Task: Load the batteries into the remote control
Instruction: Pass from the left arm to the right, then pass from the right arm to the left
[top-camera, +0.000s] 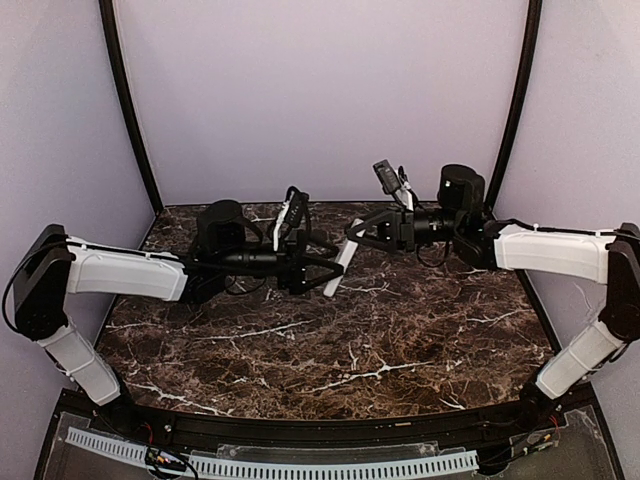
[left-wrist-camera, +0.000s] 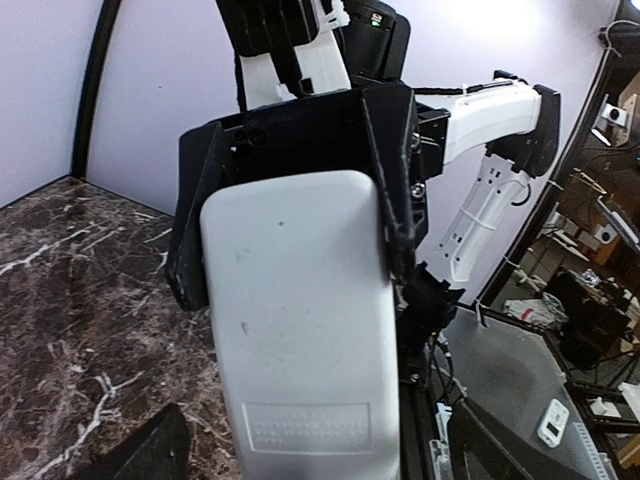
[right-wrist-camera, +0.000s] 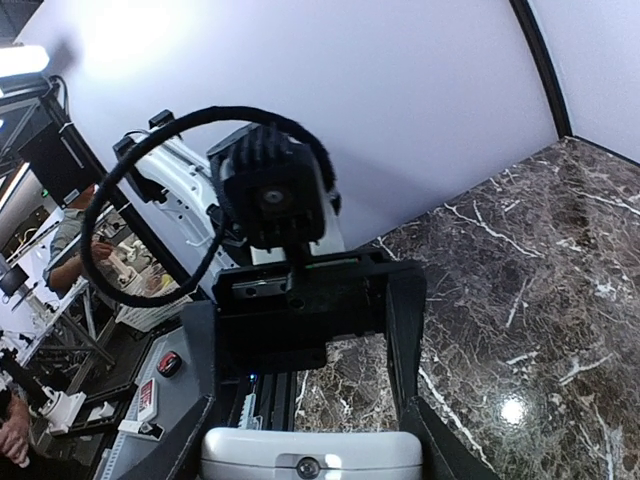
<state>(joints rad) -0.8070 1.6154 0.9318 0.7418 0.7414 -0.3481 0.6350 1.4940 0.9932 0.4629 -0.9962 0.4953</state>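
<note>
item: remote control (left-wrist-camera: 300, 340), white, plain back shown to the left wrist view; carried clear of the worktop (top-camera: 300, 350) at centre. long axis is laid from 1 o'clock to 7 o'clock in the top view. right gripper (top-camera: 356, 233): clamped across the 1 o'clock end. left gripper (top-camera: 328, 272): spread wide about the 7 o'clock end, its sides left untouched. the load is judged to be borne by the right arm alone. batteries: none seen.
</note>
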